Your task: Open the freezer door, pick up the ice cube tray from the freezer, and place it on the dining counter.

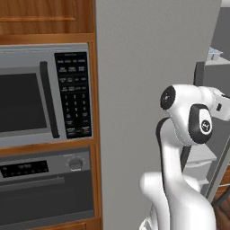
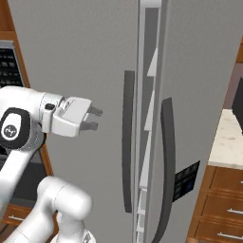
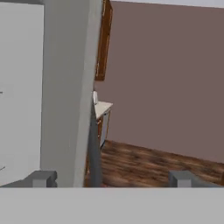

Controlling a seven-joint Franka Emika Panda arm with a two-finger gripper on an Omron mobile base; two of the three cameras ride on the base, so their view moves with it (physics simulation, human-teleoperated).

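Note:
The freezer [image 2: 85, 57] is a tall grey two-door appliance. Its plain freezer door [image 2: 80, 180] [image 1: 148, 67] carries a long dark handle [image 2: 128, 142]. A narrow gap [image 2: 148, 118] beside that handle shows pale shelf edges. My gripper [image 2: 93, 118] hovers in front of the plain door, left of the handle and apart from it, fingers pointing toward it. It is open and holds nothing; in the hand view the fingertips [image 3: 41, 178] stand wide apart. A small pale blue-white thing [image 1: 214, 54] rests on a grey ledge at the far right; I cannot tell if it is the ice cube tray.
The matching door [image 2: 204, 71] has its own dark handle [image 2: 167, 156] and a dark control panel [image 2: 187, 180]. A steel microwave [image 1: 45, 94] and an oven [image 1: 45, 179] sit in wood cabinetry to the left. A beige counter top [image 2: 230, 137] over wooden drawers lies to the right.

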